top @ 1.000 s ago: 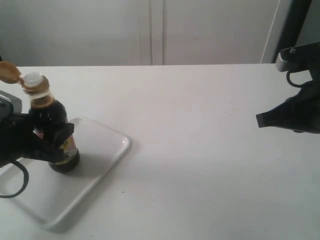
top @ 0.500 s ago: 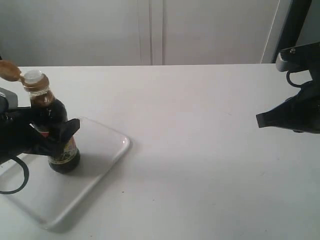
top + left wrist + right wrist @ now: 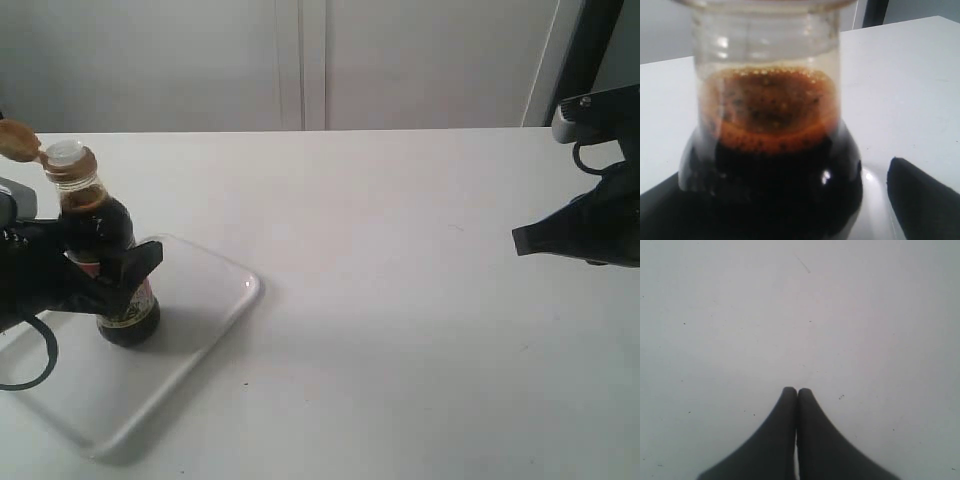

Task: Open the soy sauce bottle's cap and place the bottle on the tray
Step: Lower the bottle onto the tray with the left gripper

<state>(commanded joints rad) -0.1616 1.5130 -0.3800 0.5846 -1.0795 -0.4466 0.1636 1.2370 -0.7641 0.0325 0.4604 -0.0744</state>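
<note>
The soy sauce bottle (image 3: 100, 225) stands upright on the tray (image 3: 215, 290), near the tray's far end. Its label (image 3: 140, 300) shows pink, yellow & a bit of red, but the writing is too small to read, & a black finger (image 3: 135, 265) covers part of it. The cap (image 3: 17, 140) is flipped open to the side, w/ the white spout (image 3: 66, 152) bare.

The left gripper (image 3: 110, 270) sits around the bottle w/ fingers apart. In the left wrist view one finger (image 3: 920, 200) is off the glass w/ a gap. The other finger is blurry & low, so can't tell if it touches. The tray's near-left corner is cut off by the pic edge.

The right gripper (image 3: 797, 392) has both fingers pressed together, holding nothing, well apart from the bottle. The table (image 3: 400, 300) is wide & bare btw the two.
</note>
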